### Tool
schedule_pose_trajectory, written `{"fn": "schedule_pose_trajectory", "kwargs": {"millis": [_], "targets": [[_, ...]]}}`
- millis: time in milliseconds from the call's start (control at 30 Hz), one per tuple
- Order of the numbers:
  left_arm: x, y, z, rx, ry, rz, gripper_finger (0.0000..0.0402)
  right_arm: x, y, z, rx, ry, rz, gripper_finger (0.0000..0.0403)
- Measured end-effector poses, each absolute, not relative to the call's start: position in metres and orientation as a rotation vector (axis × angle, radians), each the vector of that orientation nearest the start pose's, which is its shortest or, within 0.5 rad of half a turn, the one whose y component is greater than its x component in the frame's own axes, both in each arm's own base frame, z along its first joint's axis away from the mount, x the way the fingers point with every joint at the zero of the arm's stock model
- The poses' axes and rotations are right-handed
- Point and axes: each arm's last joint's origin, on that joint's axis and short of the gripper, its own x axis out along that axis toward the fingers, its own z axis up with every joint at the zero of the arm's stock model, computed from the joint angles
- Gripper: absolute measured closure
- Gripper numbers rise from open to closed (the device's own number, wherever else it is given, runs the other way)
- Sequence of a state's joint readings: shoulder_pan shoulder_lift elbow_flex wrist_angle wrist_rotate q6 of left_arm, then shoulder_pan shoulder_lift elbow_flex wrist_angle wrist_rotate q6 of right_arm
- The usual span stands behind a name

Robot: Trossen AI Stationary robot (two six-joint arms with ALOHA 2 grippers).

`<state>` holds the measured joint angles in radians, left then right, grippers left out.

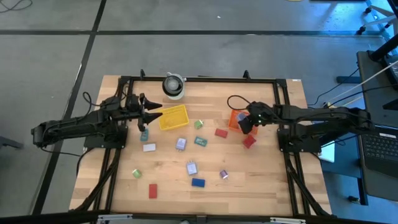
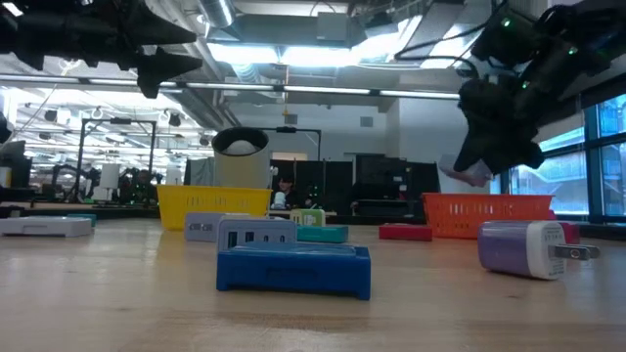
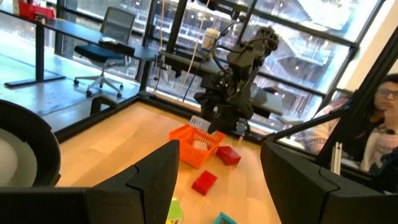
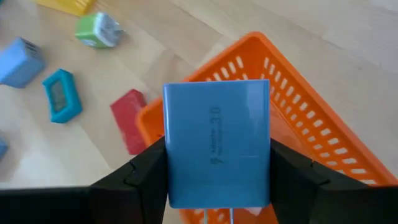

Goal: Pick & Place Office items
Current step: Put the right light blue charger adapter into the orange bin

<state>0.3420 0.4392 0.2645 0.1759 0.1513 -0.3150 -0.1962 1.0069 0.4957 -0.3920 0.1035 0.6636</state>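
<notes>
The right gripper (image 4: 217, 171) was clamped on a light blue block (image 4: 216, 142), holding it just over the orange basket (image 4: 311, 124), with a red block (image 4: 129, 118) lying right beside the basket's corner. The left gripper (image 1: 144, 112) hung spread open with nothing in it next to the yellow basket (image 1: 173, 117). The other office items, like the blue block (image 2: 293, 268) and the lavender one (image 2: 523, 248), sat scattered on the tabletop (image 1: 261, 180).

The right gripper (image 1: 244, 124), right of centre in the high view, hangs above the table, fingers clamped on a flat blue rectangular block (image 4: 216, 143). The left gripper (image 1: 148, 114), at upper left, has fingers spread.
</notes>
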Motion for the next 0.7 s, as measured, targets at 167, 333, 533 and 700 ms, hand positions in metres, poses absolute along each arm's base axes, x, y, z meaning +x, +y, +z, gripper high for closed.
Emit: {"fn": "schedule_pose_trajectory", "kwargs": {"millis": [167, 333, 533, 700], "targets": [[0.127, 0.04, 0.234, -0.307, -0.002, 0.194, 0.018, 0.181, -0.044, 0.174, 0.652, 0.835, -0.586, 0.0192], [0.128, 0.041, 0.232, -0.303, 0.014, 0.196, 0.018, 0.184, -0.05, 0.166, 0.657, 0.875, -0.593, 0.0192], [0.129, 0.041, 0.231, -0.303, 0.018, 0.196, 0.018, 0.188, -0.053, 0.156, 0.654, 0.935, -0.609, 0.0192], [0.129, 0.041, 0.231, -0.303, 0.019, 0.196, 0.018, 0.194, -0.055, 0.15, 0.647, 0.936, -0.601, 0.0192]]}}
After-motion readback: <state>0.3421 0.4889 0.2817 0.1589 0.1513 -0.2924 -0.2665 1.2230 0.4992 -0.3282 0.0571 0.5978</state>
